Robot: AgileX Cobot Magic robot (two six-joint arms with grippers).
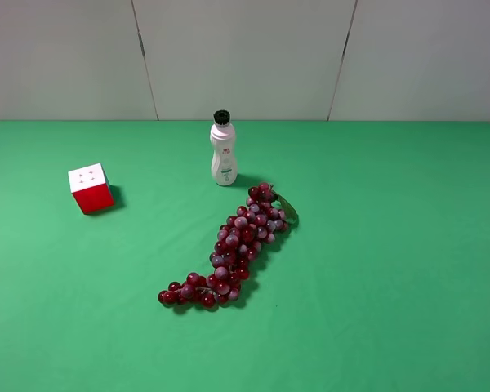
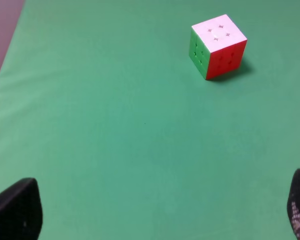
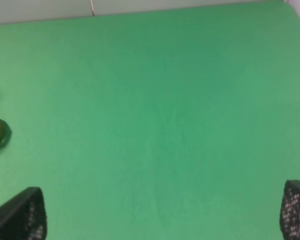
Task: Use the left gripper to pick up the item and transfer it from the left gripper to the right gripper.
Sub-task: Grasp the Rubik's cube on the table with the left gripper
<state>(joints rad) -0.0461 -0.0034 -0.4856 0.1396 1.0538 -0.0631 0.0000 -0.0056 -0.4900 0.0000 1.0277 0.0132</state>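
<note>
The puzzle cube (image 1: 91,188) sits on the green table at the left, white face up and red face toward the front. In the left wrist view it (image 2: 218,46) also shows a green side. My left gripper (image 2: 160,212) is open and empty, well short of the cube, with only its black fingertips (image 2: 17,210) showing. My right gripper (image 3: 162,212) is open and empty over bare green cloth, with only its fingertips (image 3: 22,215) in view. Neither arm shows in the exterior high view.
A white bottle (image 1: 223,149) with a black cap stands upright at the back centre. A red grape bunch (image 1: 233,247) lies diagonally across the middle of the green table (image 1: 408,245). A grey wall runs behind the table's far edge.
</note>
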